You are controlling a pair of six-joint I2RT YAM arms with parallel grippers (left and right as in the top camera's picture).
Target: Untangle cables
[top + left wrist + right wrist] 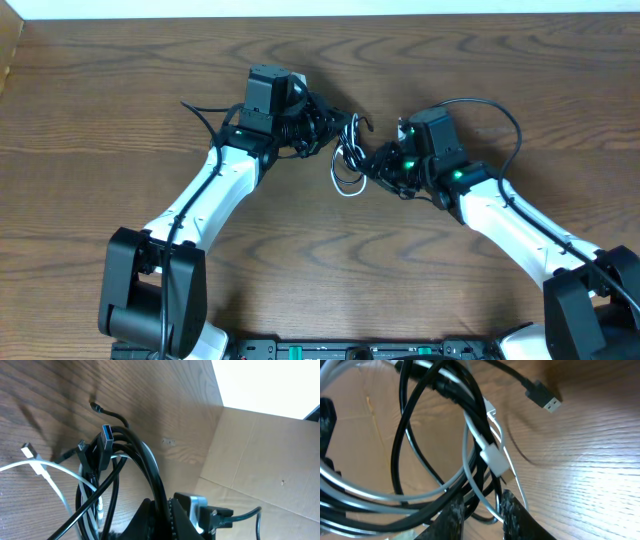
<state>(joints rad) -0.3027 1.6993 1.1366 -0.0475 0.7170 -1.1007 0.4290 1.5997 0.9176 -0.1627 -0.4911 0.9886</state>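
Note:
The black cable and the white cable form one knot between my two grippers at mid-table. My left gripper is shut on a strand of the black cable; past it a blue-tipped plug sticks up. The white cable trails off to the left with its small plug. My right gripper has closed in on crossing strands of black cable and white cable. A black USB plug hangs in the air beyond.
Wooden table all round. A cardboard wall stands at the table's edge. The right arm's own thick black wire arcs over its wrist. The left arm's own black wire bends left of the left gripper.

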